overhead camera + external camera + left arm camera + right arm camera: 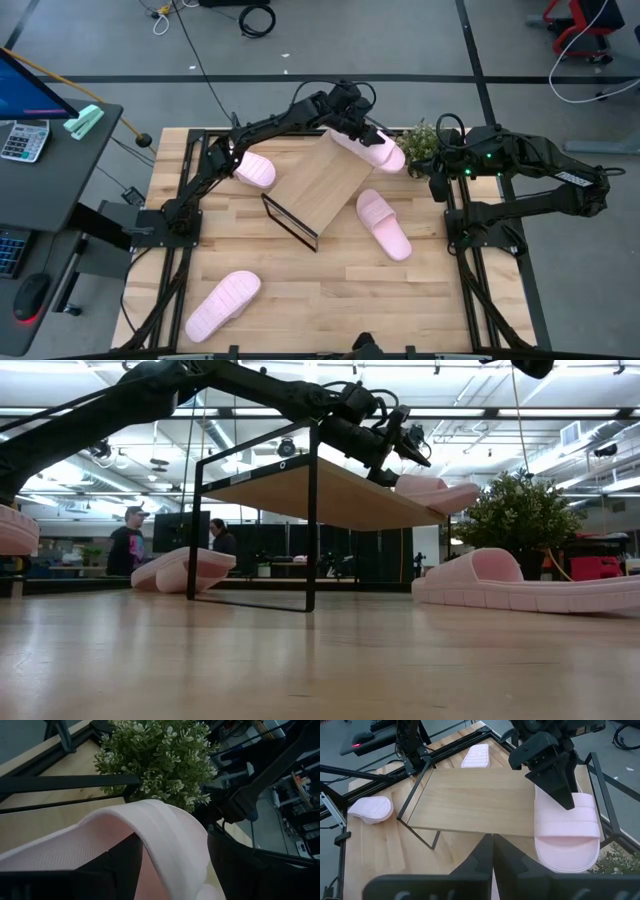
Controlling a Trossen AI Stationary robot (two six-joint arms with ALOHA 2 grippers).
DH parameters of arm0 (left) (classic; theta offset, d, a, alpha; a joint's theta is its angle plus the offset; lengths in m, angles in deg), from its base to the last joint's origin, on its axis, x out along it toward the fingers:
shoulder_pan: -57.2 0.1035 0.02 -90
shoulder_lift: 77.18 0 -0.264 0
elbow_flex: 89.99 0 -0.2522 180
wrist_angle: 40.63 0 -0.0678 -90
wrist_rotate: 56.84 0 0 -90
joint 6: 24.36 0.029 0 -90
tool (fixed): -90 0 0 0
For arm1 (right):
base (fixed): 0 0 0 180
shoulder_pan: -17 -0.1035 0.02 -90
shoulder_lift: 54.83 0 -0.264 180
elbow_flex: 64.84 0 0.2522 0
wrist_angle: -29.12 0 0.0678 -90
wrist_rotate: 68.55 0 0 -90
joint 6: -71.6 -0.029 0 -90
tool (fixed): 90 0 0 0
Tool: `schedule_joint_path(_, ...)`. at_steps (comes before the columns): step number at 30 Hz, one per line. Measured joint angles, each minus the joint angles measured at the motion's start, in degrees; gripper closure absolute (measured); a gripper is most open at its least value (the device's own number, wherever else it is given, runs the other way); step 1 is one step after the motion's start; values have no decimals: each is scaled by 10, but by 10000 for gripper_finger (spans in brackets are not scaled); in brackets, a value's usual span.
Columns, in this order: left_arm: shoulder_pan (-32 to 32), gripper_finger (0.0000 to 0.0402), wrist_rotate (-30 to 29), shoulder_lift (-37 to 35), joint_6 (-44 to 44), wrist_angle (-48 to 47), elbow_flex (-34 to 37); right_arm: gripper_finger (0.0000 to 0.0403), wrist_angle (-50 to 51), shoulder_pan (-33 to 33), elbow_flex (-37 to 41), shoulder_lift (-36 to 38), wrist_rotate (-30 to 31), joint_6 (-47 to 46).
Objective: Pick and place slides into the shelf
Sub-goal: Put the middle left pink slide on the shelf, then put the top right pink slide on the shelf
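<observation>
Upper centre, the left gripper (368, 133) reaches for a pale pink foam slide (380, 152) overhanging the light wood, black-wire-framed shelf (322, 180); nudged there, it could tip off. Right gripper (438, 185) is closed.

Four pale pink foam slides with wide straps and thick soles are spread over the table. One slide (378, 151) rests on the far edge of the shelf (322, 178), a light wood board on a thin black wire frame, set at an angle. A second (254, 170) lies just left of the shelf, a third (384, 224) to its right, and the fourth (222, 305) near the front-left corner.
</observation>
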Motion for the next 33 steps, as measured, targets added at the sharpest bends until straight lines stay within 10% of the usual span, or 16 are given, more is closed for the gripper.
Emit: schedule_joint_path(33,43,125,68,-17,20,-84,-1,389,0,0,0,0,-6,0)
